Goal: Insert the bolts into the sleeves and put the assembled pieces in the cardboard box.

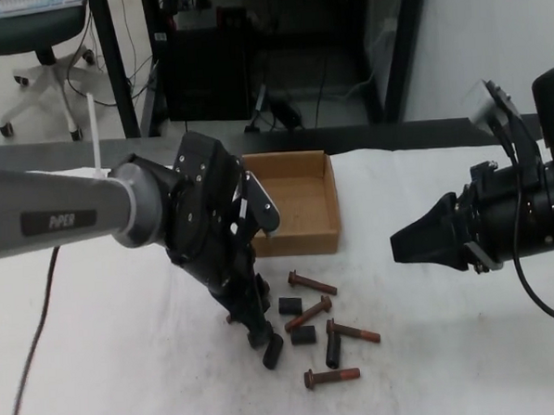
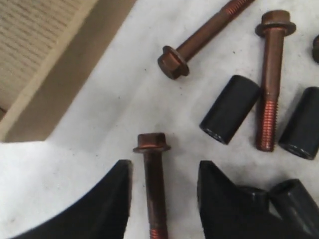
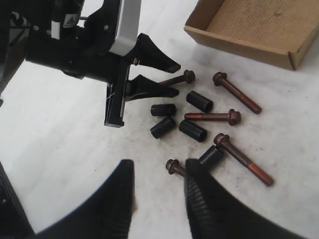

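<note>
White cloth surface point(image 1: 471, 365), cardboard box point(image 1: 298, 244) by far edge, office chair point(image 1: 26, 35) behind. Bolts point(image 1: 334, 376), sleeves point(image 1: 303, 335) loose mid-surface. Left tool point(image 2: 164, 172) apart, straddling one bolt point(image 2: 152, 164); right tool point(image 3: 159, 167) apart, over open room.

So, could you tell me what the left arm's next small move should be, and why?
Probably close the left claw on the bolt: its shank lies between the open fingers, untouched, so a squeeze should secure it for a sleeve.

bright, even light with only faint, soft shadows beside the bolts point(image 2: 269, 84).
</note>
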`<control>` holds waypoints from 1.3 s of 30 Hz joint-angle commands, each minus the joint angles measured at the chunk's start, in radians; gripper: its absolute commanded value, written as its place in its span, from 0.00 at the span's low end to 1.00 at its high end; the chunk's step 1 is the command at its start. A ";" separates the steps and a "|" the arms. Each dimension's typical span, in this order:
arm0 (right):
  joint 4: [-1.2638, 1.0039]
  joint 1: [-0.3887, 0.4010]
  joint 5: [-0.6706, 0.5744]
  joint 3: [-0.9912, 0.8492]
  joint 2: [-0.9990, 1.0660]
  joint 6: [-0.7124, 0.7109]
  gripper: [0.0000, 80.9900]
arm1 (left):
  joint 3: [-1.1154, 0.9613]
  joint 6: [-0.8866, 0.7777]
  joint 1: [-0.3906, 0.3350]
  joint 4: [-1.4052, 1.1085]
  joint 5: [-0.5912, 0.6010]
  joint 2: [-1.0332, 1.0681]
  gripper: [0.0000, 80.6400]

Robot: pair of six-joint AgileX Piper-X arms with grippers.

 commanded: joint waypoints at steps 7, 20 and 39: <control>0.049 -0.004 -0.014 -0.010 -0.005 -0.071 0.41 | -0.079 0.027 -0.002 0.080 -0.034 0.043 0.50; 0.045 -0.004 -0.014 -0.010 -0.005 -0.095 0.41 | -0.097 0.071 0.003 0.186 -0.049 0.047 0.50; 0.045 -0.006 -0.008 -0.010 -0.005 -0.095 0.41 | -0.153 0.071 0.003 0.214 -0.057 0.117 0.50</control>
